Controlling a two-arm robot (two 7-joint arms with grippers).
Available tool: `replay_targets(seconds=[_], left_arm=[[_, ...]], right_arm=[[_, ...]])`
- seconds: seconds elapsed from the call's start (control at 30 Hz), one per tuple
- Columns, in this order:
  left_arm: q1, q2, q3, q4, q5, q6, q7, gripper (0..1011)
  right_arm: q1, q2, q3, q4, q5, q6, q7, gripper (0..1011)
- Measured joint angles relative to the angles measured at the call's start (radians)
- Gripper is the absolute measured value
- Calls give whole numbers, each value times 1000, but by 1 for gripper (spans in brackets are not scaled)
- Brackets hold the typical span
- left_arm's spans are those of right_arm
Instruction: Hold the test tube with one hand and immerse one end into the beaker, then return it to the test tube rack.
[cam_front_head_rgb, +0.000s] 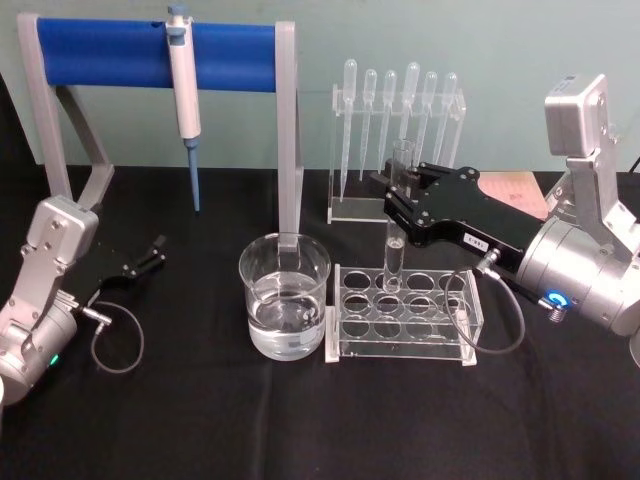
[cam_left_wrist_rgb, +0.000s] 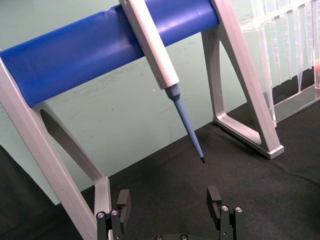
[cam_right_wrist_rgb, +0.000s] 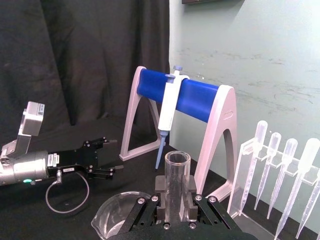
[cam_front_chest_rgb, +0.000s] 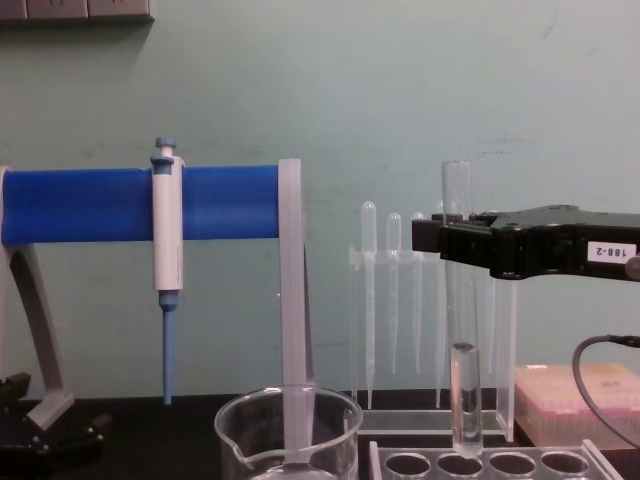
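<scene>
Tube (cam_front_head_rgb: 397, 225) is upright, pinched below its open rim between the fingers (cam_right_wrist_rgb: 160, 188) of the right gripper (cam_front_head_rgb: 396, 192). The rim sticks up above the fingers. The tube's round bottom hangs right at the top of the rack (cam_front_head_rgb: 402, 347), over a back-row hole; cannot tell if it is already inside. The right arm comes in from the right, silver wrist low, gripper lying about level and pointing left across the rack. The left arm is parked at the left side of the tabletop (cam_front_head_rgb: 300, 420). The left gripper (cam_front_head_rgb: 150, 252) sits low over the black cloth, well apart from the glassware. Its fingers (cam_left_wrist_rgb: 123, 200) are spread with nothing between them, aimed toward the stand (cam_front_head_rgb: 110, 52). A white label (cam_front_chest_rgb: 607, 251) on the right gripper's side reads "188-2" in the chest view; the same label is too small to read in the head view. The beaker (cam_front_head_rgb: 285, 295), part full of clear liquid, stands just beside the rack's left end, spout toward the front left. The tube is over to its right, not above it. The stand's right post rises right behind the beaker, and the pipettor (cam_front_head_rgb: 183, 90) hangs on the blue bar further left. The pipettes (cam_front_head_rgb: 400, 100) hang in a clear holder just behind the rack and the right gripper. Bare cloth lies in front of the beaker and rack, and between the beaker and the left gripper.
</scene>
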Motion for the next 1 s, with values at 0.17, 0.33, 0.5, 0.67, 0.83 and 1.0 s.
replay_targets(seconds=[0.17,0.33,0.5,0.67,0.83,1.0], left_arm=[[0,0,0,0,0,0,0,1000],[0,0,0,0,0,0,0,1000],[0,0,0,0,0,0,0,1000],[0,0,0,0,0,0,0,1000],[0,0,0,0,0,0,0,1000],[0,0,0,0,0,0,0,1000]], right_arm=[[0,0,0,0,0,0,0,224],[0,0,0,0,0,0,0,224],[0,0,0,0,0,0,0,224],[0,1,0,-4,0,0,-1,224],[13,-1,4,-35,-1,5,-3,224],[59,-27,-15,-45,-1,16,-1,224]])
